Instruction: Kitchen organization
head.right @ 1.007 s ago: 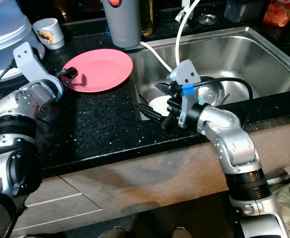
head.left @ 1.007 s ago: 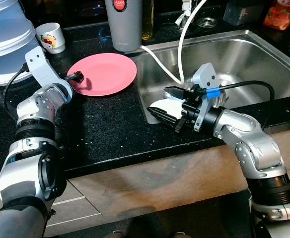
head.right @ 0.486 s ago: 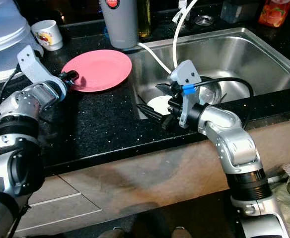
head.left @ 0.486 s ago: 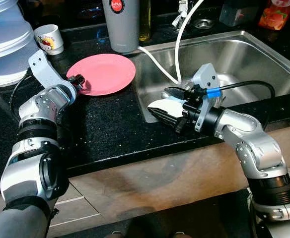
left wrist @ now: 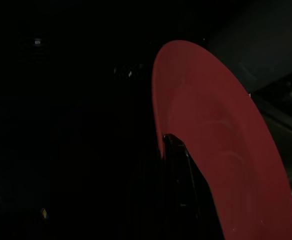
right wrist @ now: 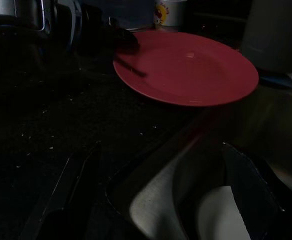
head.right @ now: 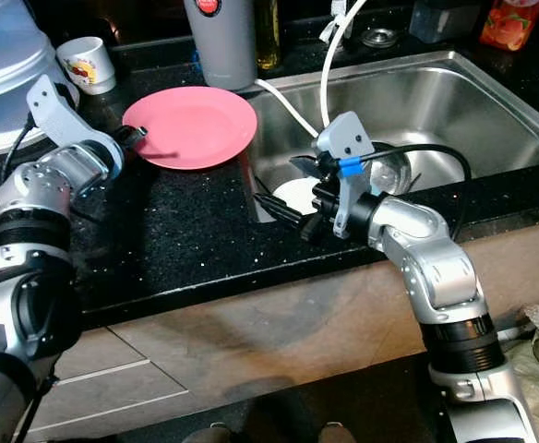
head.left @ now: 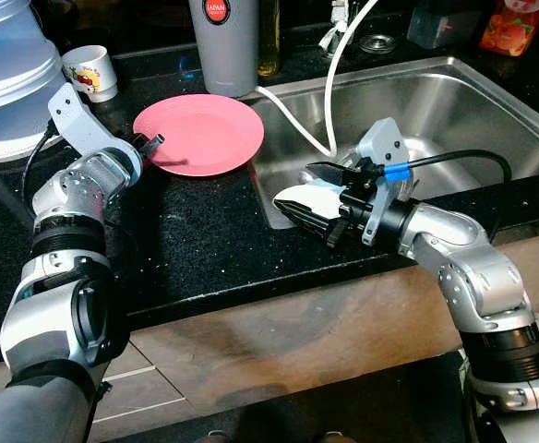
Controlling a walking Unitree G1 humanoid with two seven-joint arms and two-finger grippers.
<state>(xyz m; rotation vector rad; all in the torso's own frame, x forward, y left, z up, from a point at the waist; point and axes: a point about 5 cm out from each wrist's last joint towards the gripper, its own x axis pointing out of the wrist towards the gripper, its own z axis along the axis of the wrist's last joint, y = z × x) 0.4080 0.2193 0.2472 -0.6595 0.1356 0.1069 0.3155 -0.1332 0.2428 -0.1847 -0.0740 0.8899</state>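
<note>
A pink plate (head.left: 200,134) lies flat on the black counter (head.left: 196,240), just left of the steel sink (head.left: 454,101). My left gripper (head.left: 151,141) is at the plate's left rim, and one black finger (left wrist: 178,170) lies on top of the rim; it looks shut on the plate. My right gripper (head.left: 308,196) stands open across the sink's near-left corner, with one finger (right wrist: 71,190) over the counter and the other over the basin. A white dish (right wrist: 221,220) lies in the sink under it.
A grey tumbler (head.left: 225,41) and a bottle stand behind the plate. A white mug (head.left: 89,72) and a large clear water jug (head.left: 6,74) are at the back left. A white hose (head.left: 334,83) hangs into the sink. The counter's front edge is close.
The pink plate has slid a little to the right, toward the sink, with my left gripper at its rim. The right arm has stayed still.
</note>
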